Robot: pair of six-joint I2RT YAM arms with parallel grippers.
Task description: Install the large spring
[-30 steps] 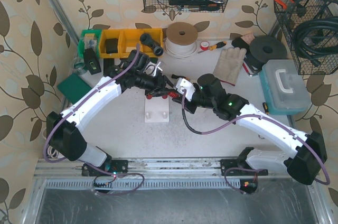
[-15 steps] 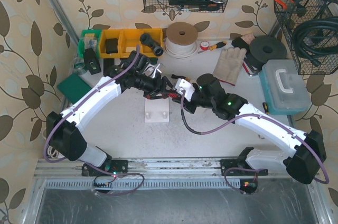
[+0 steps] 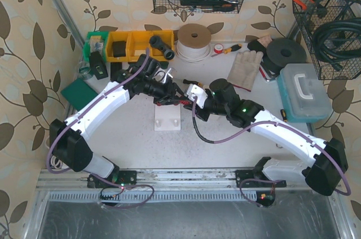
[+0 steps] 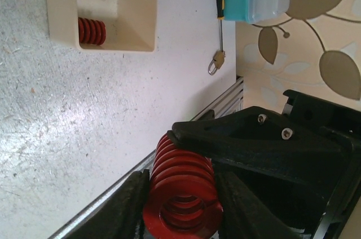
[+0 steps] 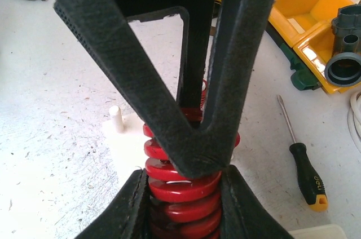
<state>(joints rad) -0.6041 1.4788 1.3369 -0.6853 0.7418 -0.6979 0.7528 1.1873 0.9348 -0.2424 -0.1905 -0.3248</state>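
**A:** Where's the large red coil spring [image 3: 176,100]?

**B:** It's in the air between the arms, with its long axis running from one to the other. The left gripper [image 4: 181,185] is clamped narrow on one end and the right gripper [image 5: 183,191] on the other.

**A:** And the white rectangular peg block [image 3: 167,119]?

**B:** On the table just under the spring, toward the bases. Neither arm is clearly nearer.

large spring [image 4: 181,211]: clamped between left gripper [image 4: 180,178] fingers [image 4: 127,211]
black part [image 4: 265,137]: against spring's right side, perhaps the other gripper
beige block [image 4: 135,13]: ahead, holding small red spring [image 4: 91,30]
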